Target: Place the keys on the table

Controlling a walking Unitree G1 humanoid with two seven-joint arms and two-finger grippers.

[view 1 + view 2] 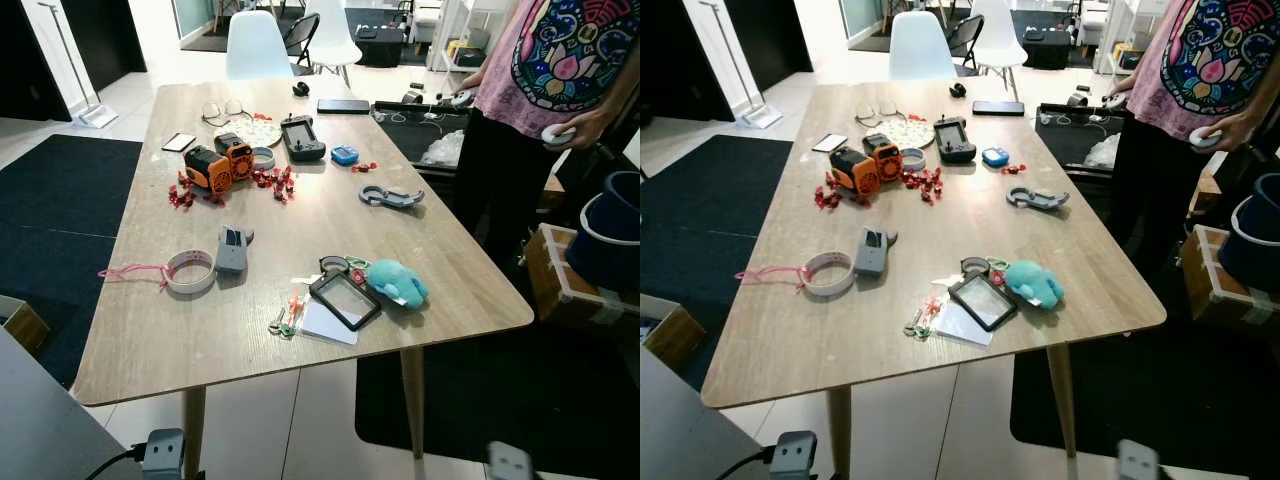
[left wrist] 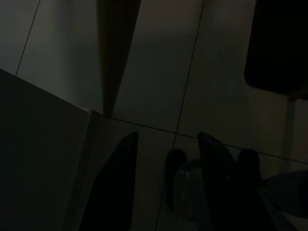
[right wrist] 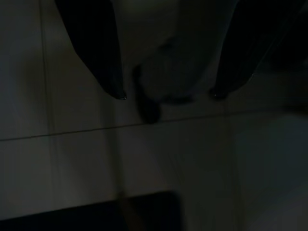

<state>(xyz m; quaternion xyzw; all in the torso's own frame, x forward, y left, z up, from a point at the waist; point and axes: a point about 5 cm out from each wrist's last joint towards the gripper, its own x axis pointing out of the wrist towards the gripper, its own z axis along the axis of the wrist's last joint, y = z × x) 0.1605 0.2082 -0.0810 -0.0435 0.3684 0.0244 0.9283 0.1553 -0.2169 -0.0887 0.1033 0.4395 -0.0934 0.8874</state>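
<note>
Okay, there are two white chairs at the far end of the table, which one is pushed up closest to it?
The nearer white chair, its back right at the far edge of the table. The other white chair stands farther back and off to the right, apart from the table.

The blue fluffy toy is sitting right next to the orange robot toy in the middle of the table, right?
Not quite. The blue fluffy toy is on the table, but near its front edge beside the black card holder. The orange robot toy stands farther back. The left eye view shows it.
</note>
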